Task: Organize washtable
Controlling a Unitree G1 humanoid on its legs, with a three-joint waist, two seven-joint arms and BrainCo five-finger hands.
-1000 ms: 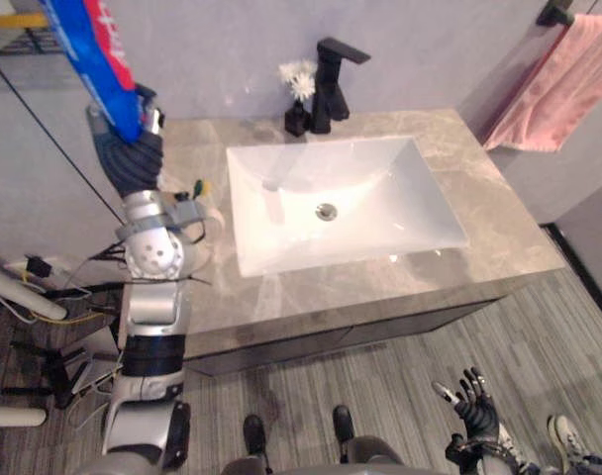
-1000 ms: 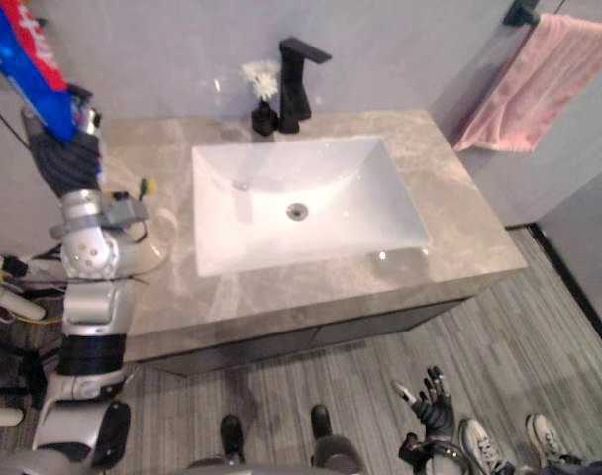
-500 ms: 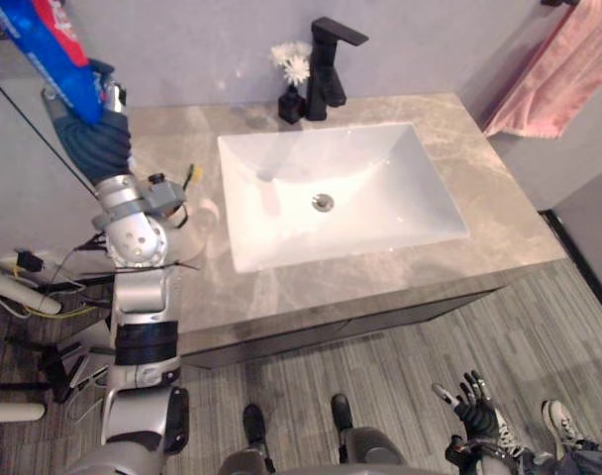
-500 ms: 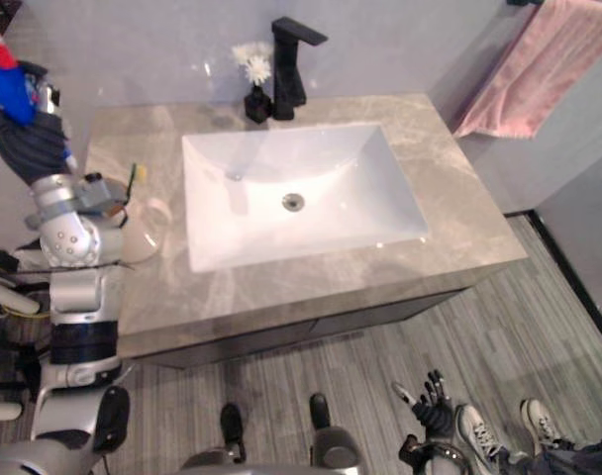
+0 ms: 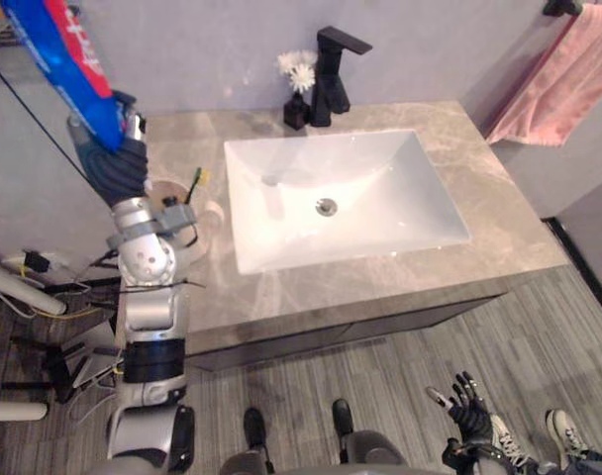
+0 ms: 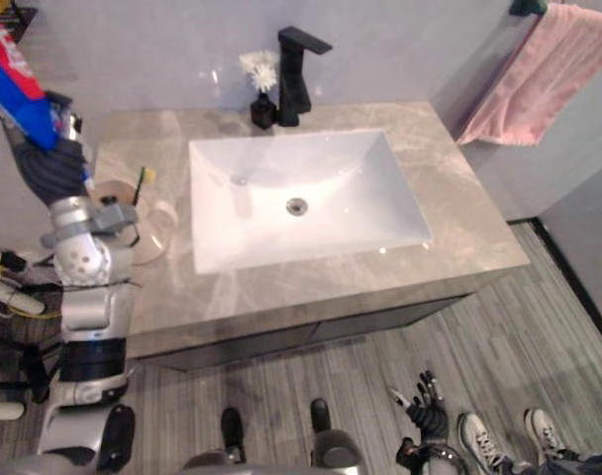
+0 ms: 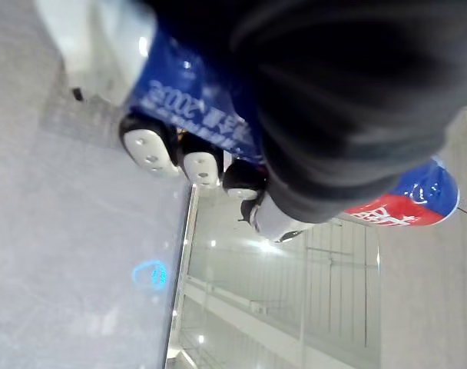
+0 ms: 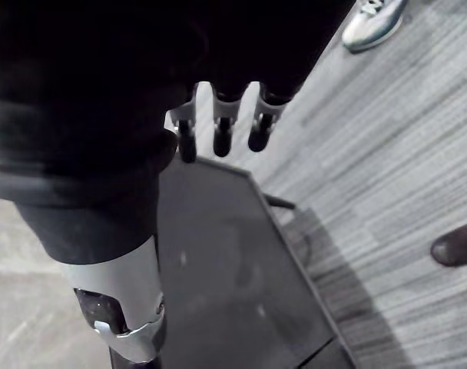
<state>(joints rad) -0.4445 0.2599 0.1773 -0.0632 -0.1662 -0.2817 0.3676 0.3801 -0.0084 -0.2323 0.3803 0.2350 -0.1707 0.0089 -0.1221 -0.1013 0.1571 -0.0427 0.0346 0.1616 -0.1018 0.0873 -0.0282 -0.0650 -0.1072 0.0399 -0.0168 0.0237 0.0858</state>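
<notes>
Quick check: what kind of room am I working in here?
Most likely a bathroom: a white sink set in a stone-look counter, a black faucet behind it, and a pink towel hanging on the wall.

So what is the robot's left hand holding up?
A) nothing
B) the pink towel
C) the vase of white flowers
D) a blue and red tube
D: the left hand is curled round a blue and red tube, while the pink towel hangs by the wall and the vase of white flowers stands beside the faucet.

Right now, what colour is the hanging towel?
The towel is pink; clearest in the left eye view.
</notes>
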